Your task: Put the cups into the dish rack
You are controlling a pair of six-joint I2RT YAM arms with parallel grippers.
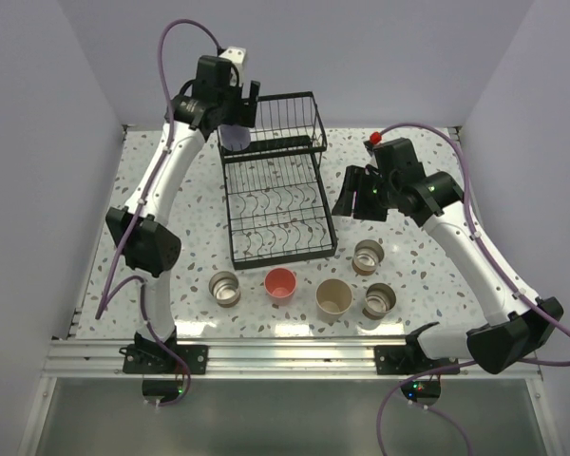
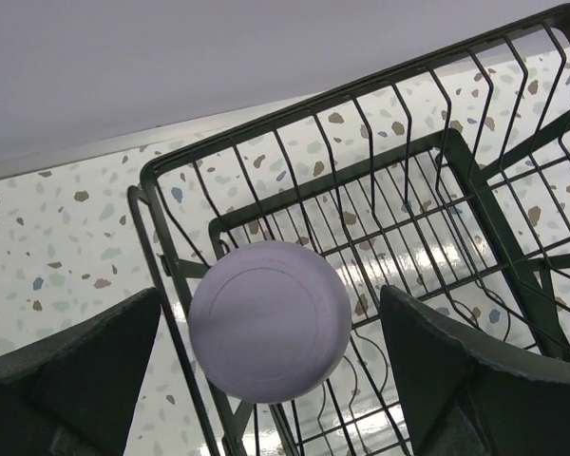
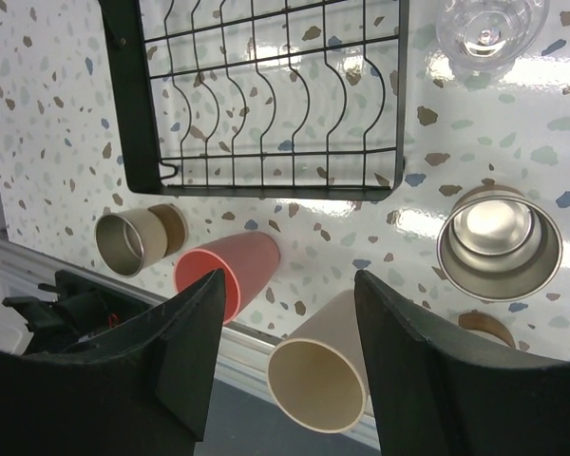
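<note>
Room: pale lilac walls [image 1: 361,57] stand around a speckled table [image 1: 195,237].
Dish rack: the black wire dish rack [image 1: 275,204] sits in the middle of the table, toward the far side. Its small upper basket [image 1: 285,119] is at the far end, and the long lower tray [image 1: 277,218] is nearer.
Lavender cup: the lavender cup [image 2: 269,318] is bottom up at the far left corner of the rack. I cannot tell if it sits fully inside.
Left gripper: the left gripper [image 1: 236,112] is right above that cup. Its fingers [image 2: 76,380] are spread wide, one on each side, not touching it.
Cups on the table: they stand near the rack's near end. From left to right, they are a tan-and-metal cup [image 1: 226,287], the red-pink cup [image 1: 280,282], the beige cup [image 1: 334,296] and two more tan-and-metal cups [image 1: 379,300] [image 1: 369,255].
Clear glass: the clear glass [image 3: 489,28] stands on the table just right of the lower tray.
Right gripper: the right gripper [image 3: 290,280] hangs in the air right of the rack. Its fingers are apart and it holds nothing.
</note>
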